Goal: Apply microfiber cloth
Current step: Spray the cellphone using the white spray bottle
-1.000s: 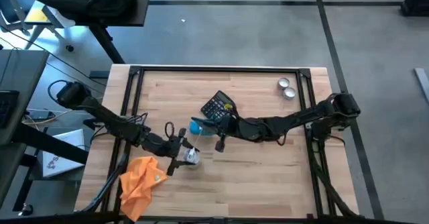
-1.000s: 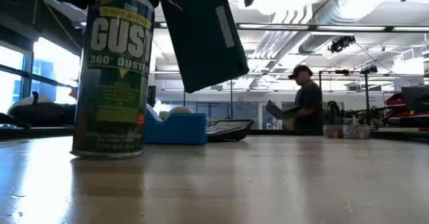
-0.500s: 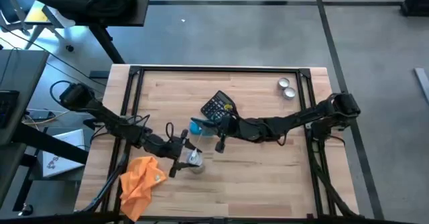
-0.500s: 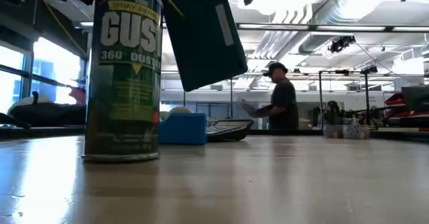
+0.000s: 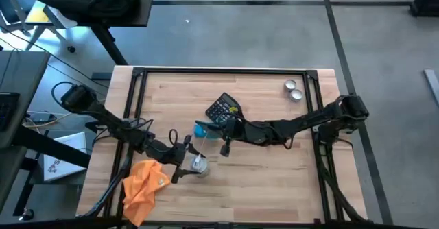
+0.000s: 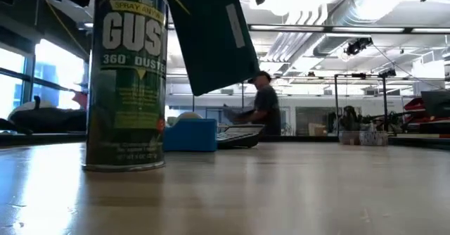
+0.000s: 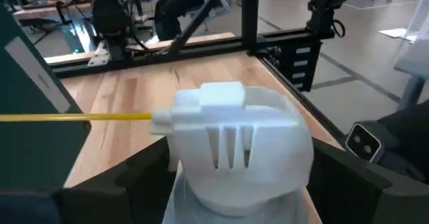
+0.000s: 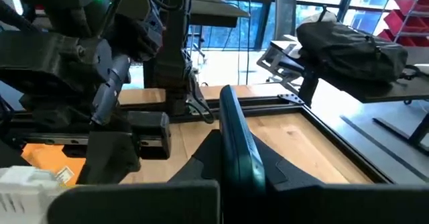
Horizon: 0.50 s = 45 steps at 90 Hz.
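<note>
The microfiber cloth (image 5: 143, 184), bright orange and crumpled, is seen at the near left corner of the table (image 5: 274, 181), untouched by either arm. Just right of it, a spray can (image 6: 126, 80) is held upright by the left gripper (image 5: 194, 162), whose fingers are closed around its white cap (image 7: 234, 140). On the can "GUST", "360° DUSTER" and "SPRAY ANYWAY" can be read. Near the table's middle, a thin dark teal card (image 6: 211, 34) is pinched between the narrow fingers of the right gripper (image 5: 224, 145). Beyond it a small blue tape dispenser and a black calculator (image 5: 223, 108) are placed.
</note>
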Tool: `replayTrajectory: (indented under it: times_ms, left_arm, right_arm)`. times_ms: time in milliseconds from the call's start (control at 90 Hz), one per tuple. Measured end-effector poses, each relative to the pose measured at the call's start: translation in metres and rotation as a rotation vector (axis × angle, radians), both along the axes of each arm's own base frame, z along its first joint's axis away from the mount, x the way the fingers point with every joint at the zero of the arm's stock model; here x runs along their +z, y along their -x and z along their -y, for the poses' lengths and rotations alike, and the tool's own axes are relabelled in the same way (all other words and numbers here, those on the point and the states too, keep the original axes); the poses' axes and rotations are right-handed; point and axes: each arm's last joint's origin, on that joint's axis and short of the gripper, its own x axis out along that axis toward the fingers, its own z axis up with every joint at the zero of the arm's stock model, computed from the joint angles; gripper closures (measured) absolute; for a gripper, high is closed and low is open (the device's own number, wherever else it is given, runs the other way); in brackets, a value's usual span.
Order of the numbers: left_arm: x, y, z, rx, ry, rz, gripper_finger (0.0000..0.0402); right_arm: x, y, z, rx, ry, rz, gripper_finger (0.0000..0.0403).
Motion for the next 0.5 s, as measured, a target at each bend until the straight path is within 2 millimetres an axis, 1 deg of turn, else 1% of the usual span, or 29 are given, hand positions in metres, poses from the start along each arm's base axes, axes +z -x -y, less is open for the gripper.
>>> replayTrajectory:
  times_ms: [200, 500]
  left_arm:
    - [0.001, 0.003, 0.004, 0.067, -0.016, 0.015, 0.0128]
    - [0.001, 0.01, 0.013, 0.103, -0.01, 0.028, 0.0128]
  right_arm:
    - [0.001, 0.0, 0.0, 0.0, -0.001, 0.004, 0.0402]
    - [0.001, 0.0, 0.0, 0.0, -0.001, 0.005, 0.0402]
